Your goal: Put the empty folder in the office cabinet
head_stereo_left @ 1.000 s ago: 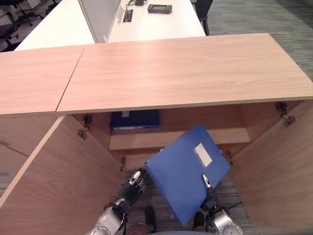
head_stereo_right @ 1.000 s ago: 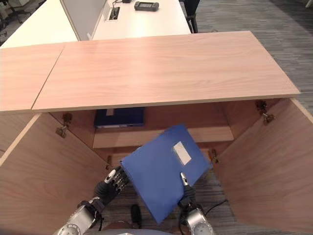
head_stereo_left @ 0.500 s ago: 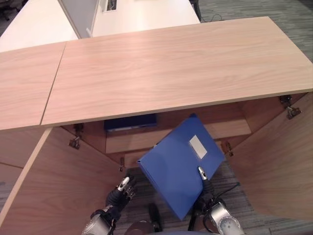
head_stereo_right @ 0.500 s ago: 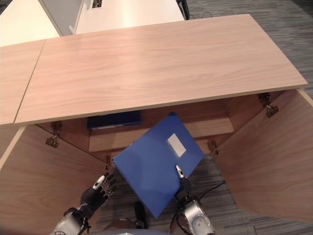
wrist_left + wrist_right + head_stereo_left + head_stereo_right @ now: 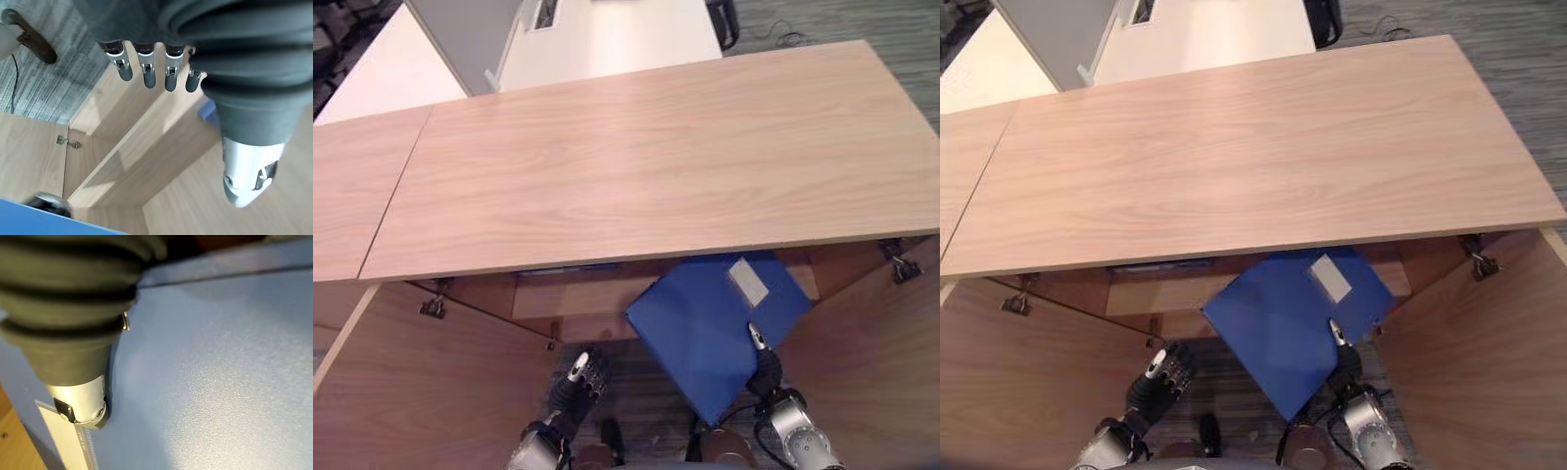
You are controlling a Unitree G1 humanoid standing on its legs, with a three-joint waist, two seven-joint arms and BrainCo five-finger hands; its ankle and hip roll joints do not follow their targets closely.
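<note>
A blue folder (image 5: pixel 710 328) with a white label (image 5: pixel 747 282) hangs tilted at the mouth of the open wooden cabinet. Its far corner lies under the cabinet's top (image 5: pixel 636 166). My right hand (image 5: pixel 764 367) is shut on its near right edge, thumb (image 5: pixel 80 401) pressed on the blue cover (image 5: pixel 220 382). To the left of the folder and apart from it, my left hand (image 5: pixel 578 377) is open, its fingers (image 5: pixel 147 68) straight and holding nothing. The cabinet's shelf (image 5: pixel 568 299) runs across behind.
A second blue folder (image 5: pixel 563 271) lies on the shelf at the left, mostly hidden by the top. The cabinet's doors stand open at the left (image 5: pixel 431 392) and right (image 5: pixel 881 362). A white desk (image 5: pixel 607 29) and a grey partition (image 5: pixel 460 29) stand beyond.
The folder has gone forward and to the right, its far end now under the cabinet's top. My left hand has come off its left edge. The camera has shifted too.
</note>
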